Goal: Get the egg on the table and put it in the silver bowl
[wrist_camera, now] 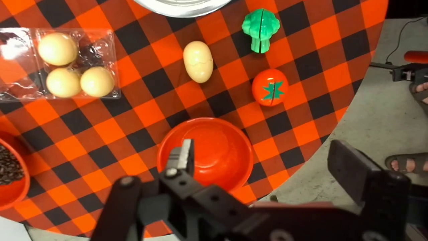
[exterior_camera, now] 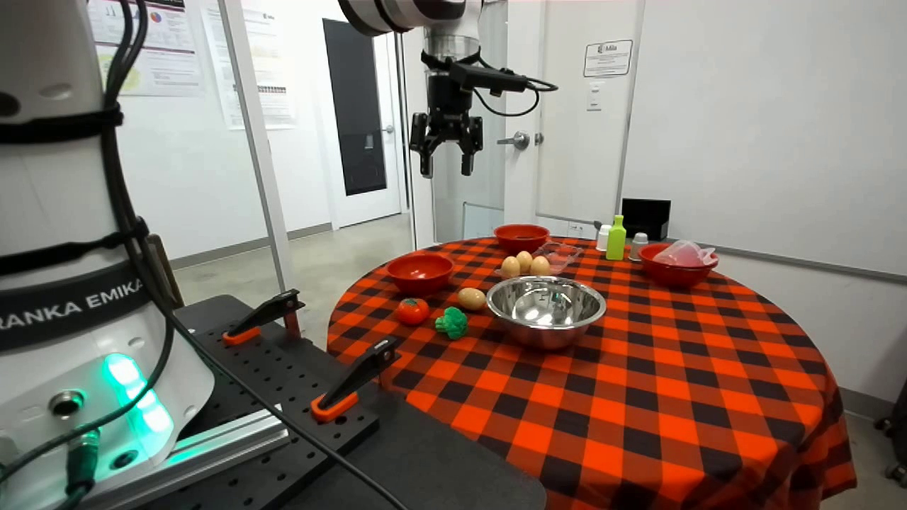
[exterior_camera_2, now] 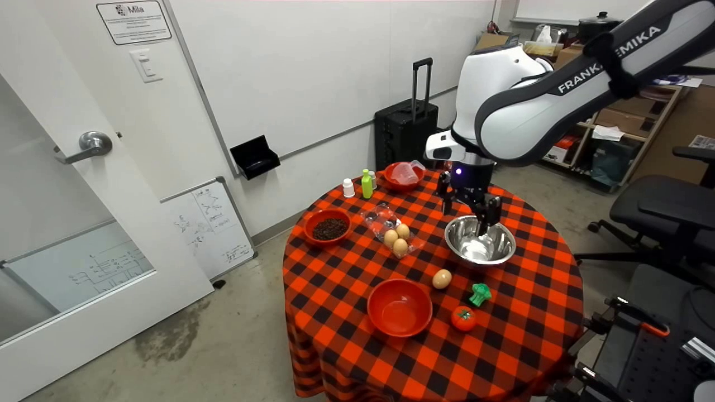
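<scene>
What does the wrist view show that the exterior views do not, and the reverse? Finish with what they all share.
Only the wrist view: sandaled feet, and the zigzag line on the loose egg. Only the exterior views: the lime-green bottle and the robot arm. Shared: the loose egg, the broccoli, the tomato, the open gripper and the silver bowl, though the wrist view cuts the bowl off at its top edge.

In exterior view, we look from close beside robot base, across table. In exterior view, we look steeply down, facing whiteboard. In wrist view, we look nearly straight down past gripper. All share loose egg and silver bowl, cropped in wrist view.
</scene>
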Motion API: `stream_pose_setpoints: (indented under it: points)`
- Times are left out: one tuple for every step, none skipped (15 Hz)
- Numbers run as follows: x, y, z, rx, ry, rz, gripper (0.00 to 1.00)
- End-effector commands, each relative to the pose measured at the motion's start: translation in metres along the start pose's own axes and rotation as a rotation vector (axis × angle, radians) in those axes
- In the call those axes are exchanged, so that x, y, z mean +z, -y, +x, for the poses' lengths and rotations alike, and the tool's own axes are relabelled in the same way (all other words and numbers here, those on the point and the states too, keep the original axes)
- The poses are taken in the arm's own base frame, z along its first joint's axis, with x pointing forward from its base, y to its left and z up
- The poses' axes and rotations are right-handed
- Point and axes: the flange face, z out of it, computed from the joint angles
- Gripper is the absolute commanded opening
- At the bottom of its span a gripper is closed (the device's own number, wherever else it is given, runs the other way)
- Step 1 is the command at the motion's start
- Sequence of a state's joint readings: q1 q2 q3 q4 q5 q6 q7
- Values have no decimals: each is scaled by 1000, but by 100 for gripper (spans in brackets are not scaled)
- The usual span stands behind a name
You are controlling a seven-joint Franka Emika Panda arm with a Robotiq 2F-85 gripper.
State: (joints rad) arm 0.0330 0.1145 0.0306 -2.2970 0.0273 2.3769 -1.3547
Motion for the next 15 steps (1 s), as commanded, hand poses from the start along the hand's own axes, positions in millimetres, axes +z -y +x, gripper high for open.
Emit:
stream_pose_setpoints:
  points:
    - [-1, 0, 0, 0, 0, 1, 100]
    - [-5, 3, -6, 48, 6, -5, 100]
    - [-6, 5, -14, 94, 15, 2, 100]
    - [-3, 3, -16, 108, 16, 7, 100]
    - [7, -3, -16, 115, 10, 19, 100]
    - [12, -6, -17, 122, 9, 23, 100]
    - [21, -10, -15, 105, -4, 35, 100]
    - [27, -11, -13, 94, -11, 45, 100]
    - [36, -13, -9, 80, -12, 55, 100]
    - [45, -14, -5, 61, -14, 60, 100]
    - [55, -17, 1, 37, -14, 62, 100]
    - [62, -18, 5, 18, -11, 64, 100]
    - [73, -20, 10, 0, -10, 68, 100]
    - [81, -21, 14, -19, -9, 70, 100]
    - [91, -22, 18, -38, -8, 70, 100]
